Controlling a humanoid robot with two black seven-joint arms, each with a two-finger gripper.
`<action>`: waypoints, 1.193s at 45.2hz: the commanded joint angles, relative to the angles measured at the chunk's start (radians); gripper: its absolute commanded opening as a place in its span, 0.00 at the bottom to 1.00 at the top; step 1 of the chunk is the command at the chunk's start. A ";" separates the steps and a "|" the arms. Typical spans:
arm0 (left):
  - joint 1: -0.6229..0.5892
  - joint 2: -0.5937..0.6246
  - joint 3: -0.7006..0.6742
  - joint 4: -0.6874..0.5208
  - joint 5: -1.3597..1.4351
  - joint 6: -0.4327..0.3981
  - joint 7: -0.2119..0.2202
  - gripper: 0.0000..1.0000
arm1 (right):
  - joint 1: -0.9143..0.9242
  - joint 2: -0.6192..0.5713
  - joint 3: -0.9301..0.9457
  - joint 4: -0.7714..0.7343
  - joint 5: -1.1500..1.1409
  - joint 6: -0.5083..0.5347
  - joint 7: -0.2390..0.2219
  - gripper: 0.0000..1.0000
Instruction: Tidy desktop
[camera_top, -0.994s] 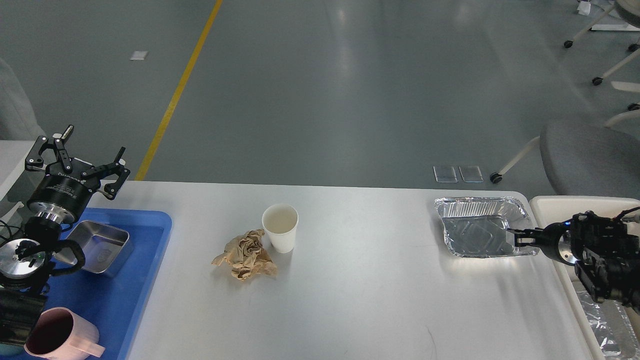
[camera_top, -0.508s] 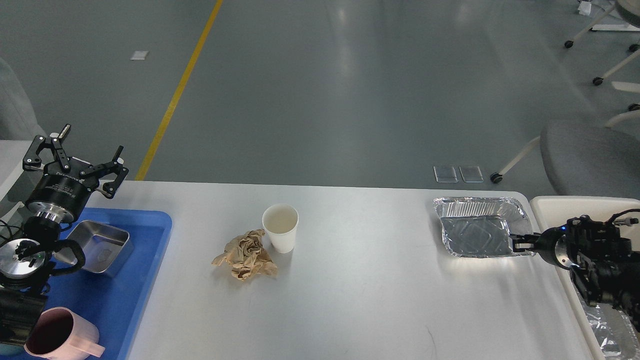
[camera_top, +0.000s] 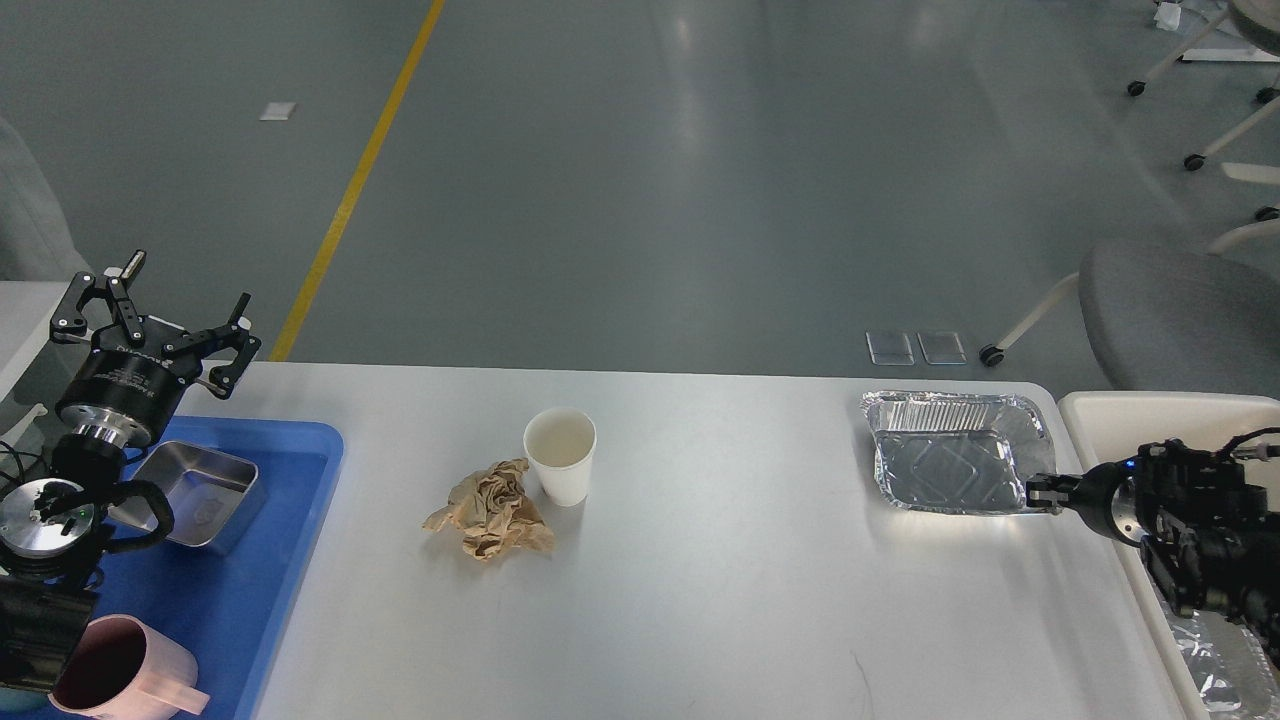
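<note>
Where smooth white desktop (camera_top: 720, 600) spreads, crumpled brown paper (camera_top: 490, 510), ribbed foil tray (camera_top: 955, 452)

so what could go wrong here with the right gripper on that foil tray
The right gripper appears to pinch only the thin near-right rim of the foil tray; the soft foil could bend, tear or slip free when lifted toward the cream bin. The tray also sits near the desktop's far right corner, so a sideways drag might push it off the edge.
</note>
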 joint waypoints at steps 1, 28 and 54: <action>0.000 0.000 0.000 0.000 0.000 0.000 0.000 0.97 | 0.000 -0.002 0.000 0.000 0.012 0.002 0.003 0.00; 0.009 0.012 0.008 0.000 0.003 0.000 0.001 0.97 | 0.066 -0.113 -0.041 0.222 0.101 0.106 0.063 0.00; 0.032 0.021 0.009 -0.003 0.005 0.009 0.001 0.97 | 0.155 -0.629 -0.028 1.066 0.112 0.272 -0.070 0.00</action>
